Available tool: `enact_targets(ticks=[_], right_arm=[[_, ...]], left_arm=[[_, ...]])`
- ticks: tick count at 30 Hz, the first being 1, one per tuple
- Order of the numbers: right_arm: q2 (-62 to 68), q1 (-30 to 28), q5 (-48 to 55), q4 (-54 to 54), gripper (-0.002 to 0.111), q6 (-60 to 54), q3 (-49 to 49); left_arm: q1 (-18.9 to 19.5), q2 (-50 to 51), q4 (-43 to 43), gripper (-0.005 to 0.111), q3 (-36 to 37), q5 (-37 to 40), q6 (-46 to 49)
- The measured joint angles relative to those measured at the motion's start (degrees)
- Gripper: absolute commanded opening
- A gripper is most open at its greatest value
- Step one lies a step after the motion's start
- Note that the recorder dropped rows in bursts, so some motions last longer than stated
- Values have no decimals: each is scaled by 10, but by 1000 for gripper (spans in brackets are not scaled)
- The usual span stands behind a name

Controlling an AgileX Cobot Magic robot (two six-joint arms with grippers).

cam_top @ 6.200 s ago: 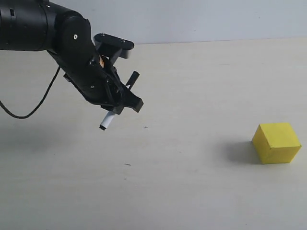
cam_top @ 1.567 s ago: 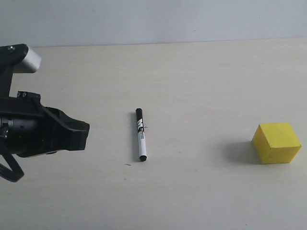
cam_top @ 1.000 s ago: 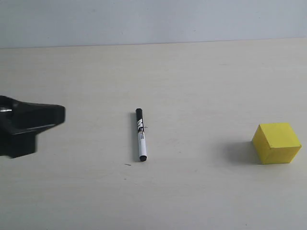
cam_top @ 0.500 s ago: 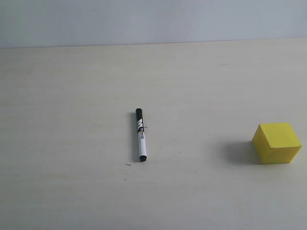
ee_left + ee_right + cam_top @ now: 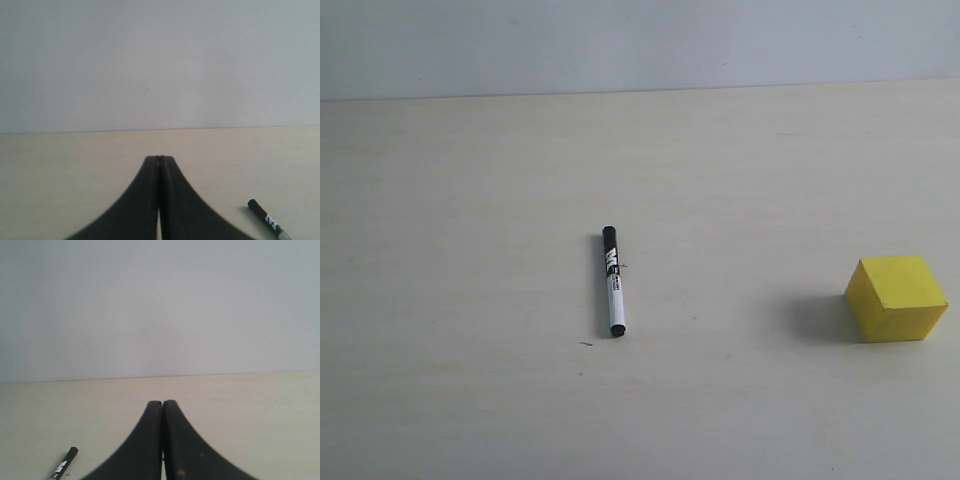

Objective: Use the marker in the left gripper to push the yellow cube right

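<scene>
— Fingers [image 5: 142, 195] on left gripper [image 5: 160, 158]: seeing them clenched tip to tip in left wrist view. Clamping nothing.
— Confirm on marker [image 5: 613, 282]? Supposed to sit in that gripper per task.
— Not gripped. Seeing it lying flat on table [image 5: 470, 200] in exterior view, around the middle. Black cap toward the far side, white barrel with black print toward the near side. Touching nothing but tabletop.
— Any sight of it from the wrists?
— Yes. Catching marker [image 5: 267, 218] at the frame edge in left wrist view, cap end showing, rest cut off, well clear of the fingers. Same from right wrist view: marker [image 5: 63, 466] at the edge, apart from right gripper [image 5: 162, 402].
— State of right gripper?
— Clenched too, fingers flush along their length, holding nothing. Both aimed across the table at plain pale wall [image 5: 160, 305].
— Yellow cube [image 5: 897, 298]?
— Sitting on table far right in exterior view, close to the frame edge, well apart from marker. Resting flat on one face, one vertical edge turned toward camera, shadow thrown to its left.
— So push not yet done?
— Judging by layout, it looks done. Marker loose on table, nowhere near touching cube.
</scene>
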Motion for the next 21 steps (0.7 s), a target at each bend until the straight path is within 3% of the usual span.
enact_targets(ticks=[5, 12, 21], right_arm=[[0, 0, 0, 0, 0, 0, 0], [0, 0, 0, 0, 0, 0, 0], [0, 0, 0, 0, 0, 0, 0]], left_arm=[[0, -26, 24, 0, 0, 9, 0], [26, -26, 155, 0, 0, 24, -71], [34, -26, 178, 0, 0, 24, -94]])
